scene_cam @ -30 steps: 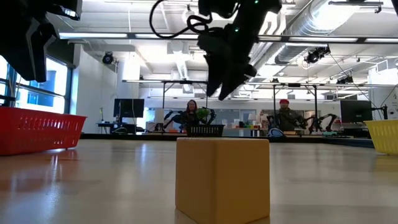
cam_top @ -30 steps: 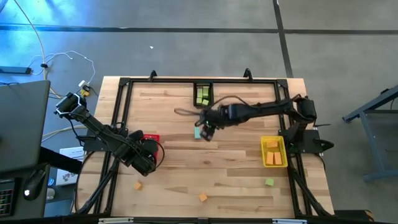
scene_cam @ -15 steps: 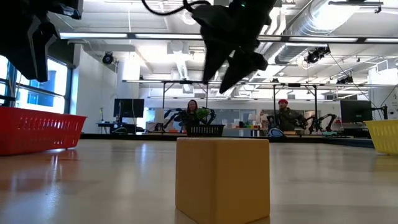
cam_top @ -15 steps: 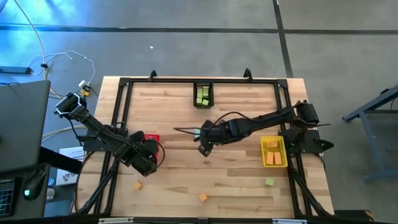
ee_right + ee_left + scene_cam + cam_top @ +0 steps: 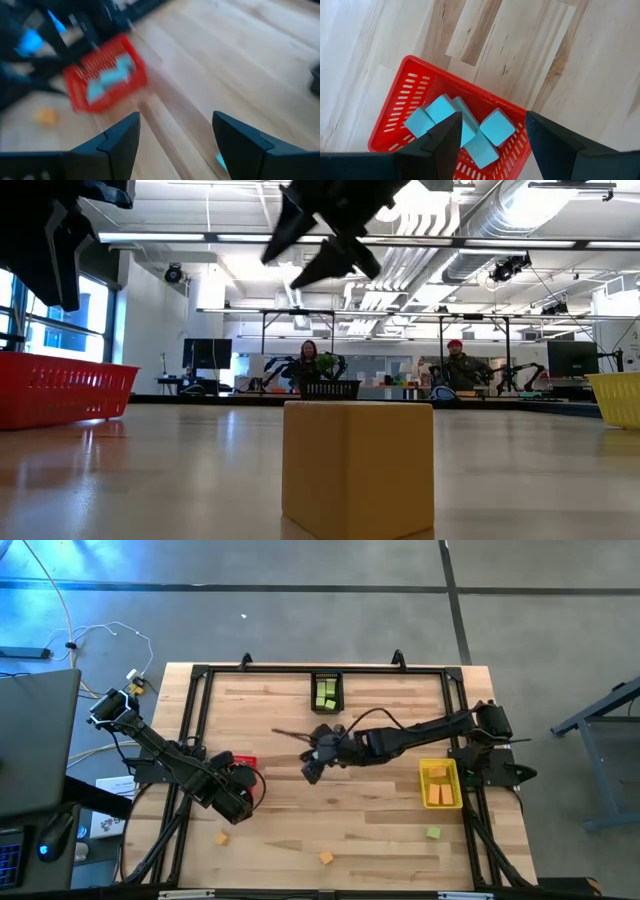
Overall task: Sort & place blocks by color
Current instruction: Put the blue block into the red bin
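Teal blocks (image 5: 490,127) fill the red bin (image 5: 400,107) on the tabletop's (image 5: 380,830) left side, and the left end effector (image 5: 490,142) hangs directly above them with fingers spread and nothing between. Lime blocks (image 5: 326,694) sit in the black bin (image 5: 327,677) at the far edge; orange blocks (image 5: 437,786) lie in the yellow bin (image 5: 424,783) on the right.

Three blocks are still loose along the near edge: an orange one (image 5: 221,838) on the left, another orange (image 5: 326,857) in the middle, and a lime one (image 5: 433,833) on the right.

High over mid-table, the right end effector (image 5: 312,766) points toward the red bin, fingers wide and empty. A small teal patch shows on the wood close to it in its wrist view, too blurred to identify.

My guess is the loose blocks come next. All three lie nearer the front edge than either end effector. The left arm is closer to the left orange block, the right arm to the lime one. These cubes have no long axis to line up with.
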